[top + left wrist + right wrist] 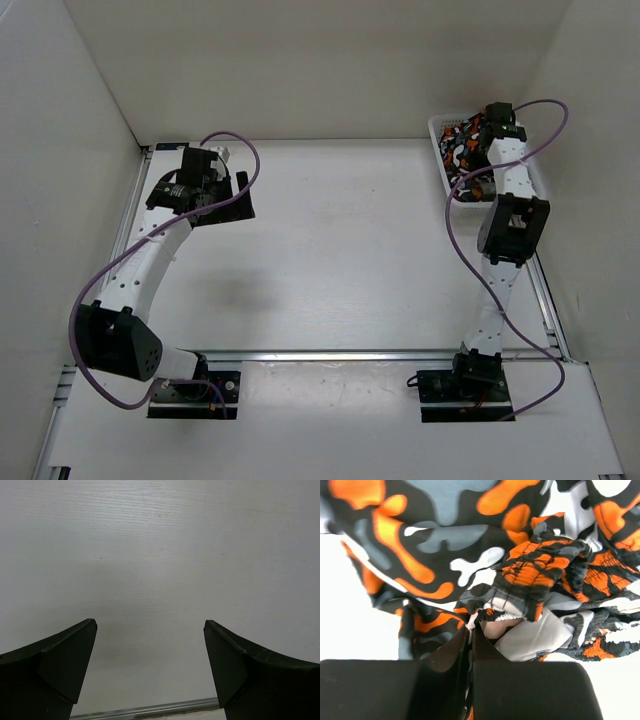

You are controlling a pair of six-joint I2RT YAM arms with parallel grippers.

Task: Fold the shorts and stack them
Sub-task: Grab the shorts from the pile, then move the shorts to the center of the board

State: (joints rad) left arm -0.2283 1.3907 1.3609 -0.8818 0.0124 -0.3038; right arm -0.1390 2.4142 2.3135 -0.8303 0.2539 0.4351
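The shorts, printed in orange, black, grey and white blotches, lie bunched in the white mesh basket at the far right. My right gripper reaches down into the basket. In the right wrist view it is shut on a fold of the shorts, with cloth pinched between the two fingers. My left gripper is at the far left over bare table. In the left wrist view it is open and empty.
White walls close the table at the back and both sides. A metal rail runs across near the arm bases. A metal rail also shows below the left fingers. Purple cables loop from both arms.
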